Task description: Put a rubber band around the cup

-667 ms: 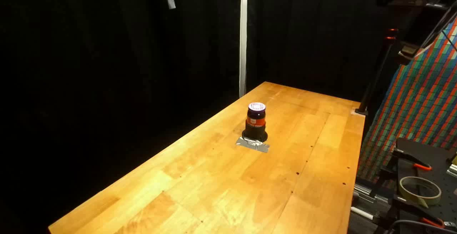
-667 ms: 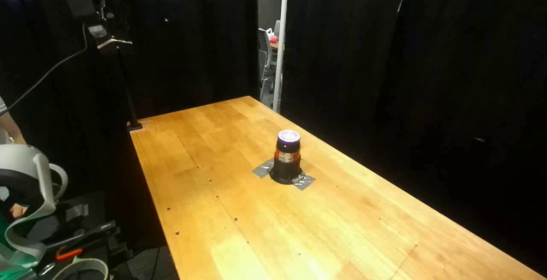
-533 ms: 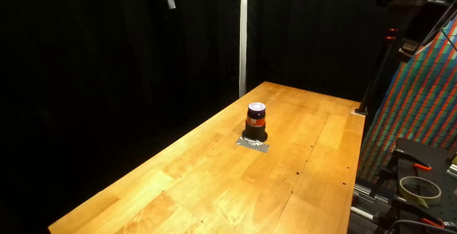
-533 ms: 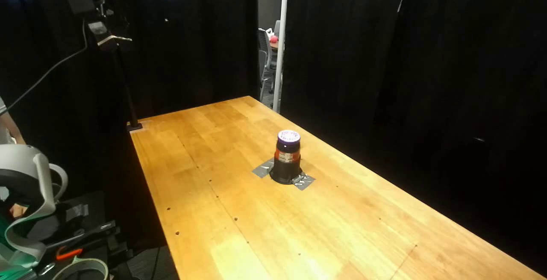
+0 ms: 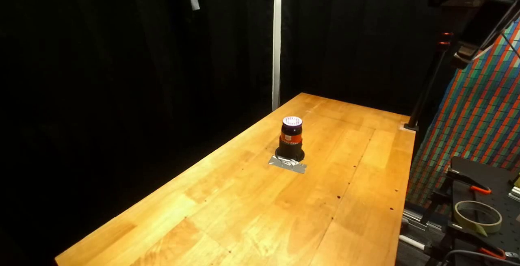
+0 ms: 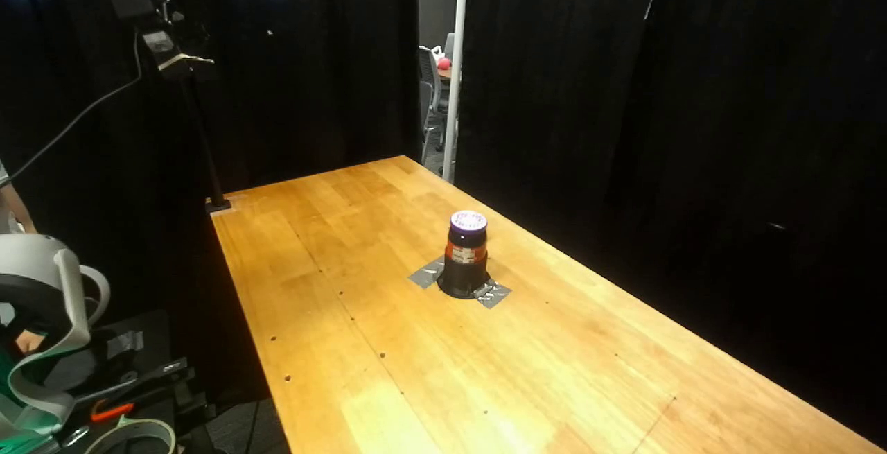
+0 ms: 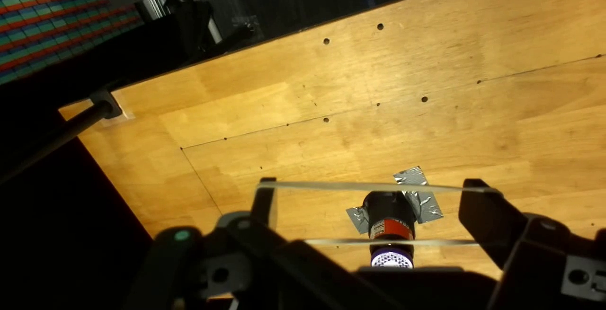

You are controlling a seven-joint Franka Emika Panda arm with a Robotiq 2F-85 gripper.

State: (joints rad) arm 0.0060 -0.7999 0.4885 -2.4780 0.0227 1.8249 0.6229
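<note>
The black two-fingered gripper [image 7: 370,194] has its fingers spread wide, a thin, pale rubber band [image 7: 341,186] stretched between them in two strands. The near-black cylindrical cup [image 7: 391,214], red-orange stripe round its middle and purple-rimmed white top, lies between four and five o'clock from the centre of the wrist view. It stands upright on the yellow-brown wooden table [image 5: 243,209], well apart from the gripper, silver-grey tape [image 5: 287,165] at its base.

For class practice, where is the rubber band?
Low in the wrist view, mostly right of centre, the rubber band spans the open gripper, visually crossing the cup.
</note>
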